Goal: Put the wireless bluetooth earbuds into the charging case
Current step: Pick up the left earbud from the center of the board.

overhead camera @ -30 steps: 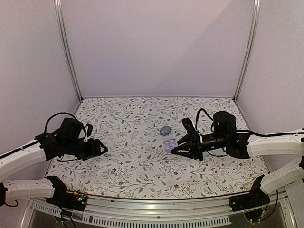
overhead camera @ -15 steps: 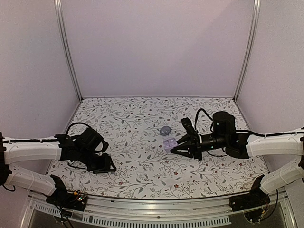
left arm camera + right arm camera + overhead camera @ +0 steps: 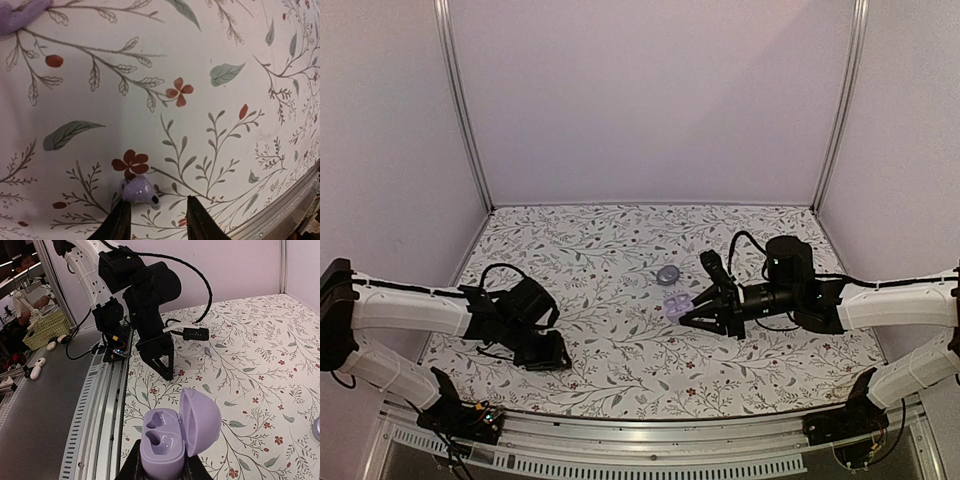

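Note:
My left gripper [image 3: 552,354] is down at the floral cloth near the front left. In the left wrist view it [image 3: 157,214] is open, and one tiny lavender earbud [image 3: 139,192] lies between the fingertips, against the left finger [image 3: 121,222]. A second lavender bud [image 3: 208,351] lies on the cloth just beyond that gripper; it is cut off at a corner of the left wrist view [image 3: 20,15]. My right gripper [image 3: 690,312] is shut on the charging case [image 3: 676,304]. The case [image 3: 165,440] is held off the cloth with its lid open to the right, and both sockets are empty.
A grey round object [image 3: 667,275] lies on the cloth just behind the case, also at the right wrist view's edge [image 3: 316,430]. The metal rail of the table's near edge [image 3: 280,215] runs close to the left gripper. A yellow basket [image 3: 44,330] stands off the table.
The left arm has swung toward the near edge and lowered its gripper to the cloth around an earbud. The right gripper with the open case has stayed in place.

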Available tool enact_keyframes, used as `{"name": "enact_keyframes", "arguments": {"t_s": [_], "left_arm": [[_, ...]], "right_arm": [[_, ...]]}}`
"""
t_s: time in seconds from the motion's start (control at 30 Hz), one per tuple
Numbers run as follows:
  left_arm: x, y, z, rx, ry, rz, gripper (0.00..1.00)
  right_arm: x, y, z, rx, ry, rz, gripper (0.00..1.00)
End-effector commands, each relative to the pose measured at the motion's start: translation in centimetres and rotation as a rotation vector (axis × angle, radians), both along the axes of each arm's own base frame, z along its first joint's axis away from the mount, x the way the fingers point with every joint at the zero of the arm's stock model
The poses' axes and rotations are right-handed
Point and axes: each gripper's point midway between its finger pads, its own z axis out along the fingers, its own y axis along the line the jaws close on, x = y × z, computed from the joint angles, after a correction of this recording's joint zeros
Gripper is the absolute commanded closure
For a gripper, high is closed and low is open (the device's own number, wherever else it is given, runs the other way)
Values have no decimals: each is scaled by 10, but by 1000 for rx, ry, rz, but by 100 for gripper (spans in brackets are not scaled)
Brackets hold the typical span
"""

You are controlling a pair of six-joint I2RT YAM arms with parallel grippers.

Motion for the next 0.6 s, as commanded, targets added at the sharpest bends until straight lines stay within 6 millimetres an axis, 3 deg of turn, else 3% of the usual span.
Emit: {"name": "enact_keyframes", "arguments": {"t_s": [0.0, 0.33, 0.57], "left_arm": [[12, -5, -1, 31, -51, -18, 62], [15, -13, -12, 53, -28, -78, 63], [16, -10, 0, 134, -26, -178, 57]], "right_arm": [[5, 1, 8, 11, -9, -18, 100], [6, 1, 8, 4, -4, -23, 100], [6, 0, 8, 3, -2, -24, 100]]}}
